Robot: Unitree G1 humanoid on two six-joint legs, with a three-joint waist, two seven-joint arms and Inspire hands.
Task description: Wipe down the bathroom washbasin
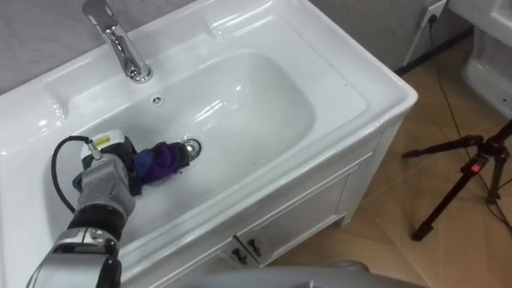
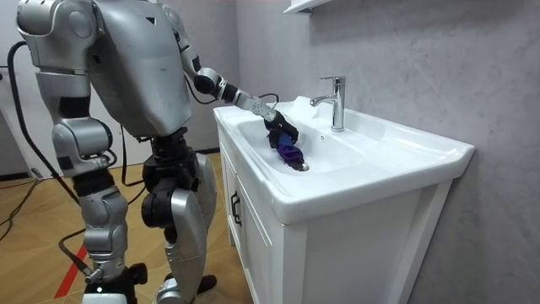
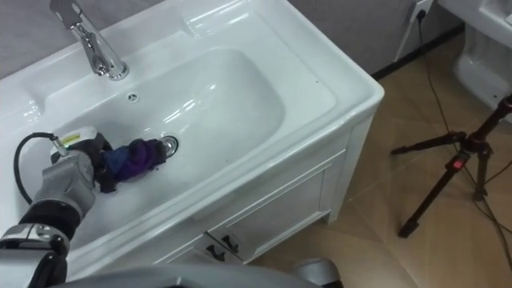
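The left robot hand [image 1: 120,164] has its fingers curled round a bunched, soft purple cloth [image 1: 160,160]. It presses the cloth to the floor of the basin [image 1: 256,96], with the chrome drain [image 1: 190,147] just past the fingertips. The wipe looks to be under way. The smooth, glossy white bowl beyond the drain and its rounded walls seem left to cover.

Faucet [image 1: 120,44] on rim behind basin [image 1: 256,96]. Drain [image 1: 190,147] at basin bottom. Cloth [image 1: 160,158] in basin, touching drain's left side. Left hand [image 1: 120,162] clasps cloth from left. Cabinet [image 1: 320,200] under basin. Tripod [image 1: 468,172] on floor, right of cabinet.
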